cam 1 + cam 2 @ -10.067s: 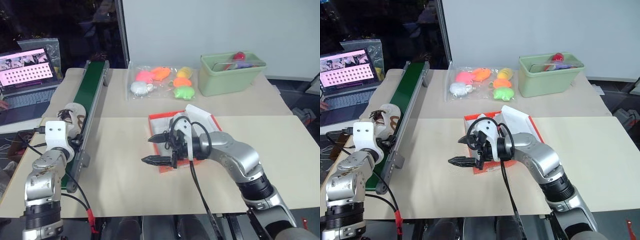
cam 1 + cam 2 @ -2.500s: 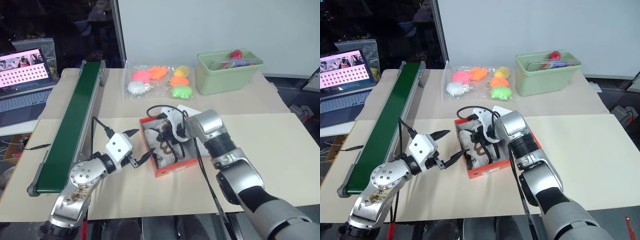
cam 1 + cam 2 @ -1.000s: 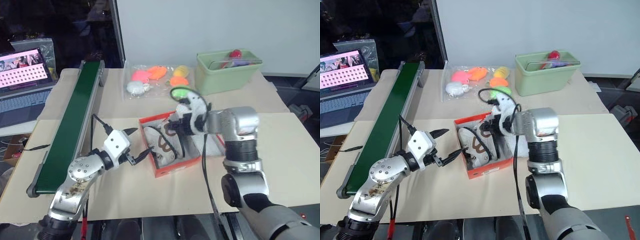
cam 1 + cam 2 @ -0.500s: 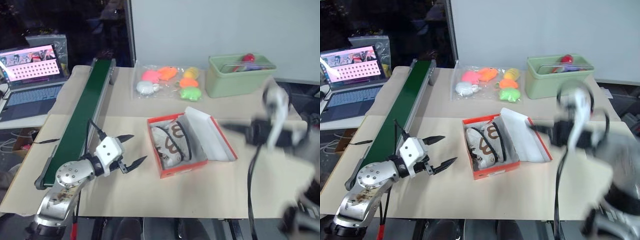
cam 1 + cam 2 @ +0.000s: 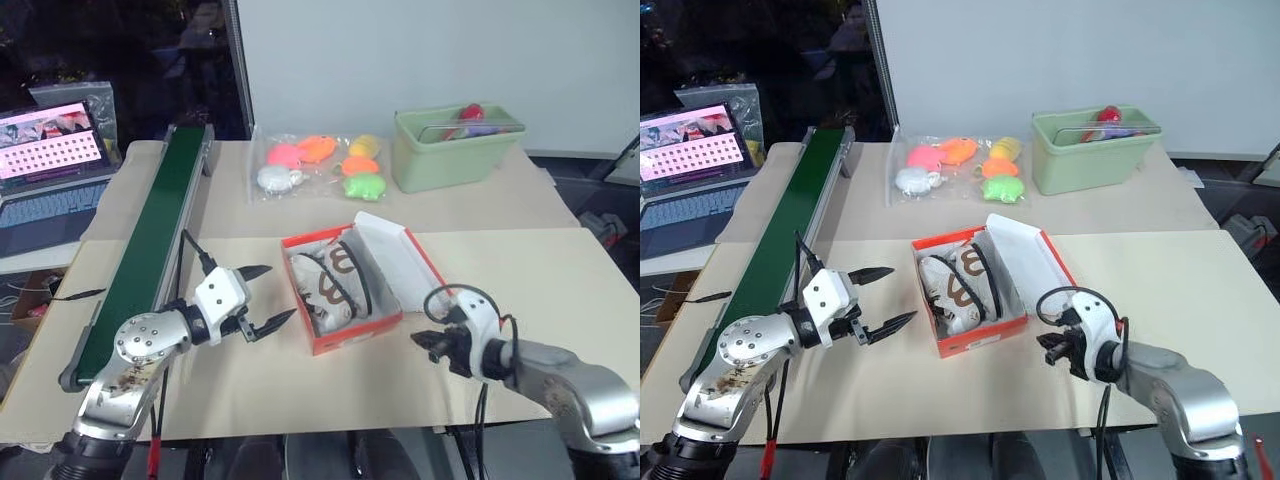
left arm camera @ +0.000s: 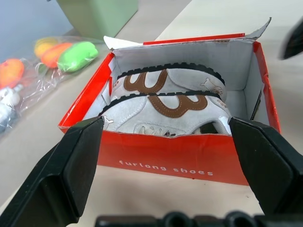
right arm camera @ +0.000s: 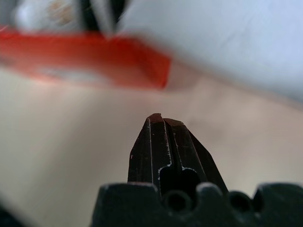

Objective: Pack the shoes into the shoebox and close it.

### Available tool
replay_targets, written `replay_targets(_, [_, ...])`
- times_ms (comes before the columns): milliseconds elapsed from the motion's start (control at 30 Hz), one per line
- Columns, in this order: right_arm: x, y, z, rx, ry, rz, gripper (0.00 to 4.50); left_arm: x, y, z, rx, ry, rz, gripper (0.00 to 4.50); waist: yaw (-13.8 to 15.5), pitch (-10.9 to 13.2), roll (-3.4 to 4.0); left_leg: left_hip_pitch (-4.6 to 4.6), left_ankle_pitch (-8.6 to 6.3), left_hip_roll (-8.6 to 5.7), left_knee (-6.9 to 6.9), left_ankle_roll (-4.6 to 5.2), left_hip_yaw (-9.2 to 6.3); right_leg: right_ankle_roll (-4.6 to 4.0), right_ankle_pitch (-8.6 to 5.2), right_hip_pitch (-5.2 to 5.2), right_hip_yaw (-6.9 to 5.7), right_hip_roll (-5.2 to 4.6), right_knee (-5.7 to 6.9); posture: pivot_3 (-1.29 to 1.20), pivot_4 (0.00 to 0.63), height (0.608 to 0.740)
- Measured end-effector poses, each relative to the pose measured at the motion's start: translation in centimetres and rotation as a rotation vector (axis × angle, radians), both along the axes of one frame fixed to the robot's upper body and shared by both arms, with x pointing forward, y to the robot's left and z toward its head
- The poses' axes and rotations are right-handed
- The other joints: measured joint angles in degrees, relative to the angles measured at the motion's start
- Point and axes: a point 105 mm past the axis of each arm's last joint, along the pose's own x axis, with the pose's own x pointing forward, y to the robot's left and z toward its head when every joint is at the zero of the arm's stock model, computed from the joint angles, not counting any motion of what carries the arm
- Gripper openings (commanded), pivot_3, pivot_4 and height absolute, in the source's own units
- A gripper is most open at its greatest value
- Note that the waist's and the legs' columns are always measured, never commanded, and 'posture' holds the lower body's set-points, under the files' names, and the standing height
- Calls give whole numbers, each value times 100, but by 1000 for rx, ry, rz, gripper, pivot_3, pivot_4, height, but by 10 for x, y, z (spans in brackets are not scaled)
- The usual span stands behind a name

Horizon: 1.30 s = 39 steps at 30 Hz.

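Shoebox: the orange-red shoebox (image 5: pixel 345 290) sits near the middle of the table (image 5: pixel 520 300), its white-lined lid (image 5: pixel 392 262) hinged back and lying open on the side away from the conveyor belt
Shoes: both cream-white sneakers (image 6: pixel 165 99) lie inside the shoebox on their sides, one against the other, brown trim up, filling most of the length of it
Progress: packing looks done, as both shoes are in; what is left, by my reading, is to swing the lid over and press it down
Left tool: the left tool (image 5: pixel 258 297) stands with its black fingers spread wide, holding nothing, just beside the shoebox's long wall on the conveyor side, not touching it; its wrist camera looks straight over that wall at the sneakers
Right tool: the right tool (image 5: pixel 1052 348) has its fingers pressed together on nothing, low over the table near the shoebox's front corner below the open lid, apart from both
Next move: the lid's free edge lies nearer the right tool, so that side seems the likelier one to lift it
Around the shoebox: a green conveyor belt (image 5: pixel 150 245) past the left tool; behind the shoebox a clear bag of bright soft toys (image 5: pixel 315 165) and a pale green bin (image 5: pixel 455 148); a laptop (image 5: pixel 45 165) beyond the belt
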Motion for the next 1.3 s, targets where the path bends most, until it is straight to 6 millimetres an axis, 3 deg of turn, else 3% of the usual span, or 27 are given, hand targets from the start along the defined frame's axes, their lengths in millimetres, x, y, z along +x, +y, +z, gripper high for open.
replay_targets(167, [15,-17,-25,-50,15,-150,20,1,1,1,-2,-4,10,4500,63,0,0,-50,0,-5,-1,0,-3,-13,9,-51,-4,-7,7,0,150,729])
replay_targets(233, [21,-16,-27,-38,-7,-180,20,1,0,1,-2,-6,12,4500,51,-3,-5,-36,0,-2,-1,0,-2,-17,14,-36,-5,-4,7,0,150,729])
replay_targets(333, [44,-24,-31,47,-68,-374,20,2,-1,4,-3,-17,12,4500,-20,-9,-16,7,3,1,0,-2,1,-1,7,4,-3,-1,1,0,150,729])
replay_targets(400, [49,-33,-34,79,-86,-467,20,1,-2,6,-3,-24,9,4500,-17,-9,-16,40,6,1,0,-2,1,20,-4,40,-3,-2,-4,0,150,729])
replay_targets(467, [57,-42,-37,237,-110,-665,20,2,-2,6,-3,-22,9,4500,-9,-9,-16,53,6,6,0,-2,-2,22,-5,58,-10,0,-8,0,150,729])
replay_targets(567, [68,-37,-35,540,-129,-835,20,4,-4,9,-1,-30,4,4500,-34,-3,-6,43,6,9,-1,-2,-2,16,-3,45,-9,2,-1,0,150,729])
replay_targets(700, [84,-29,-2,1028,-189,-912,20,5,-6,12,-2,-38,-2,4500,-115,-1,-1,37,4,12,-12,0,-4,-23,21,34,-9,3,5,0,150,729])
replay_targets(833, [88,-28,25,1288,-243,-840,20,6,-5,12,-2,-38,2,4500,-101,3,9,-1,1,10,-15,3,-11,-23,19,-5,-20,-1,7,0,150,729])
replay_targets(967, [90,-20,46,1315,-301,-708,20,6,-5,12,-2,-32,10,4500,-126,4,12,-26,2,7,-13,3,-6,-24,19,-40,-14,-3,23,0,150,729])
replay_targets(1100, [82,-4,96,1164,-465,-396,20,3,-5,11,0,-32,15,4500,-159,8,22,-29,2,9,-13,3,-5,-23,19,-43,-13,0,22,0,150,729])
replay_targets(1133, [73,8,110,1031,-501,-230,20,2,-5,12,-1,-34,19,4500,-158,9,24,-33,2,6,-13,3,-5,-22,18,-45,-13,-2,20,0,150,729])
replay_targets(1200, [50,39,124,787,-508,88,20,-1,-1,12,2,-23,46,4500,-165,10,26,-32,2,7,-12,3,-6,-19,17,-43,-15,-2,15,0,150,729])
replay_targets(1300, [25,73,120,599,-440,400,20,-10,3,15,-7,-12,69,4500,-179,6,17,-25,2,12,-11,3,-7,-20,17,-38,-14,4,17,0,150,729])
